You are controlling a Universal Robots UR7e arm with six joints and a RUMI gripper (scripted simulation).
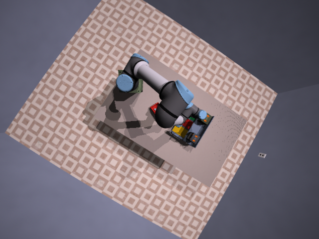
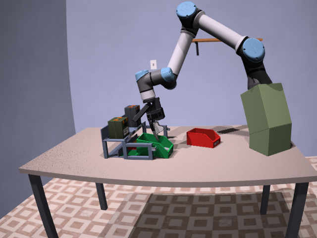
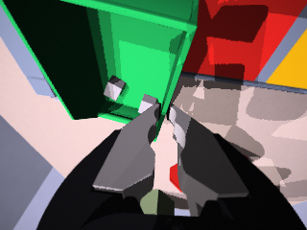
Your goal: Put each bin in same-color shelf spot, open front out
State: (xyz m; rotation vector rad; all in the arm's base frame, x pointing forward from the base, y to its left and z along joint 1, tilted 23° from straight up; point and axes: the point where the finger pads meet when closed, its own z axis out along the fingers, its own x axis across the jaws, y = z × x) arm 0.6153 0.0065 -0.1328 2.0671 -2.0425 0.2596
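The green bin (image 2: pixel 160 149) (image 3: pixel 139 57) sits tilted, its back part inside the lower level of the grey shelf (image 2: pixel 138 145) (image 1: pixel 200 135) and its front sticking out on the table. Two small grey parts (image 3: pixel 115 88) lie in it. My gripper (image 2: pixel 156 139) (image 3: pixel 163 103) is shut on the green bin's side wall, one finger inside and one outside. The red bin (image 2: pixel 202 138) (image 1: pixel 154 107) stands alone on the table to the right of the shelf. A red mark (image 3: pixel 225 38) and a yellow mark (image 3: pixel 290 67) show on the shelf floor beside the green bin.
An olive box (image 2: pixel 117 126) and a dark grey box (image 2: pixel 132 111) stand on the shelf's top board. The arm's tall olive pedestal (image 2: pixel 267 117) stands at the table's right end. The table (image 2: pixel 204 169) extends out in front of the shelf.
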